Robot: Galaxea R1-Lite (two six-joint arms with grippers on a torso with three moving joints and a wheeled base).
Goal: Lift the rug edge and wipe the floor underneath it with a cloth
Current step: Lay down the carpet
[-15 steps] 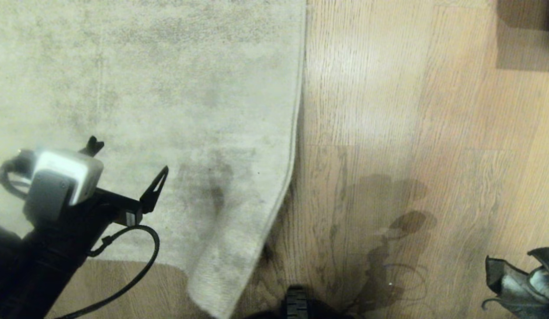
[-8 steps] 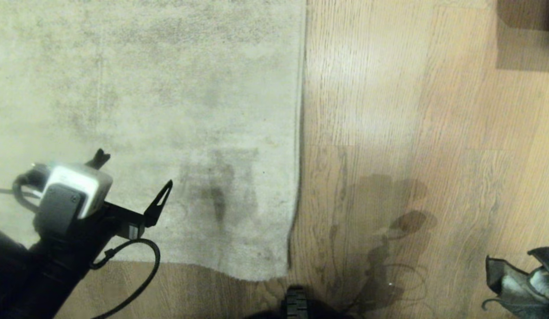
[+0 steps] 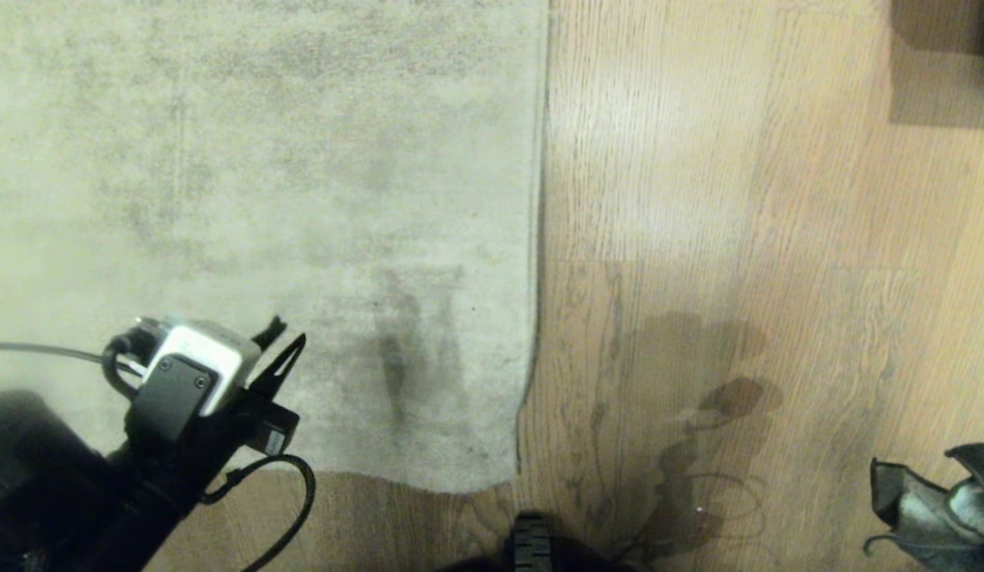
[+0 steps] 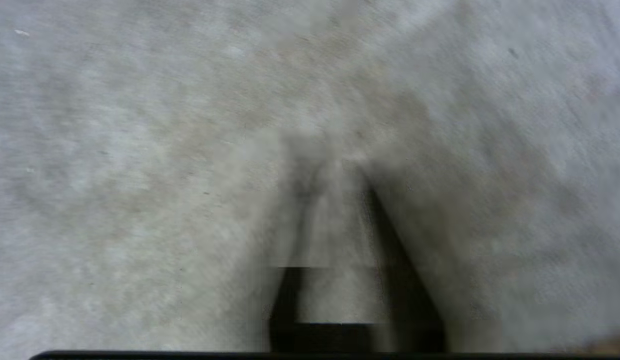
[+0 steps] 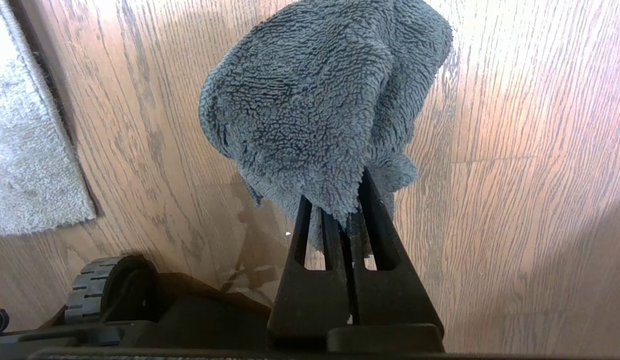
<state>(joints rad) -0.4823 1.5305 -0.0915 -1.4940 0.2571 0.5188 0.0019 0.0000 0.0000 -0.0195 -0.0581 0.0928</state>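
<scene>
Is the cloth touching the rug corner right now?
Apart. In the right wrist view the cloth hangs pinched in the right tool, with a strip of bare floor between it and the rug corner.

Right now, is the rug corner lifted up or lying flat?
Flat. The rug corner lies on the floor, no fold or raised flap showing.

Light wood-plank floor [image 3: 762, 238], bright sheen patch, dark furniture corner [image 3: 948, 28] far right.

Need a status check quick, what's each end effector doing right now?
Left end effector: shut, empty, over the rug.
Right end effector: shut on the cloth.
</scene>
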